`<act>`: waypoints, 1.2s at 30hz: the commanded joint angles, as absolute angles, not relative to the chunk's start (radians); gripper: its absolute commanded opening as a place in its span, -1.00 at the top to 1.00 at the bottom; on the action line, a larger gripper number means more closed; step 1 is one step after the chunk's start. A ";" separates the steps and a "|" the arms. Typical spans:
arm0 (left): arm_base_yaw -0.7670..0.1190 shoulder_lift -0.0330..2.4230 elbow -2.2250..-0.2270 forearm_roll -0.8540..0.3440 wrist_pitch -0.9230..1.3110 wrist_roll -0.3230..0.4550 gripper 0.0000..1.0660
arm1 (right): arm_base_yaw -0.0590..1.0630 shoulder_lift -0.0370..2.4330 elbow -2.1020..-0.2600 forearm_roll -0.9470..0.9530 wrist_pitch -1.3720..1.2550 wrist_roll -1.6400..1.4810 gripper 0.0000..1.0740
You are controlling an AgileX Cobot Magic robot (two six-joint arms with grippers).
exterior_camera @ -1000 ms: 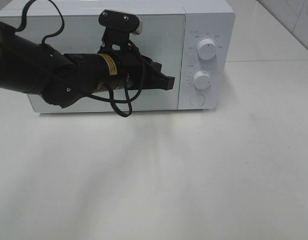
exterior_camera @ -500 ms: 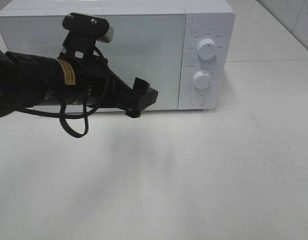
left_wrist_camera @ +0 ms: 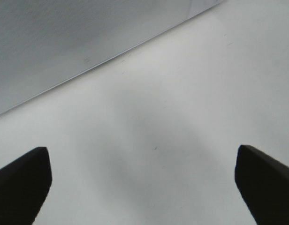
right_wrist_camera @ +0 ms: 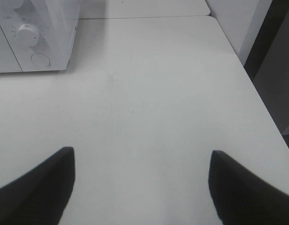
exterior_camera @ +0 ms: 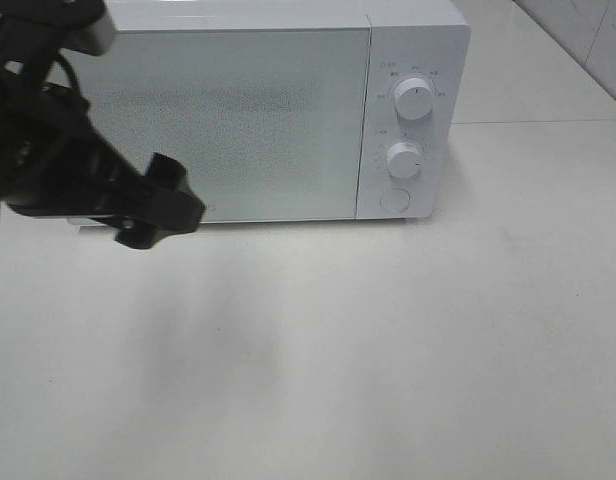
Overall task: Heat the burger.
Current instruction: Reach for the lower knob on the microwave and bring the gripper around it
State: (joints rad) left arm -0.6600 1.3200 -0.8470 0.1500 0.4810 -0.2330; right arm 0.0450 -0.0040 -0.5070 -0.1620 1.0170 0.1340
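Note:
The burger is out of view. The white microwave (exterior_camera: 228, 110) stands at the back of the table with its door shut. My left gripper (exterior_camera: 168, 215) hangs open in front of the door's lower left corner, a little above the table, and holds nothing. In the left wrist view the left gripper (left_wrist_camera: 142, 154) has its fingers wide apart over bare table, with the microwave door (left_wrist_camera: 64, 37) just beyond. My right gripper (right_wrist_camera: 142, 157) is open and empty over the table to the right of the microwave (right_wrist_camera: 36, 33); the exterior high view does not show it.
The microwave's panel carries an upper knob (exterior_camera: 414, 100), a lower knob (exterior_camera: 404, 160) and a round button (exterior_camera: 393, 200). The white table (exterior_camera: 388, 340) stretches in front of the microwave. Its right edge (right_wrist_camera: 257, 93) drops off beside a dark gap.
My left arm has pulled back to the left, from the middle of the microwave door to its left end. Its gripper has gone from shut to open. The right gripper has not moved.

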 commanded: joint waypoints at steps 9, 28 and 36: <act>-0.214 1.213 -0.845 0.106 0.949 -0.230 -0.87 | 0.039 -0.031 -0.506 -0.164 1.009 0.129 -0.41; -0.080 0.810 -0.794 0.111 1.119 -0.101 -0.87 | 0.039 -0.031 -0.506 -0.164 1.009 0.129 -0.41; -0.080 0.547 -0.623 0.085 1.081 -0.100 -0.87 | 0.039 -0.031 -0.506 -0.164 1.009 0.129 -0.41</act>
State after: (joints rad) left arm -0.0810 0.6340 -0.6780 0.1050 1.1070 -0.1020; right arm 0.0450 -0.0040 -0.5070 -0.1620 1.0170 0.1340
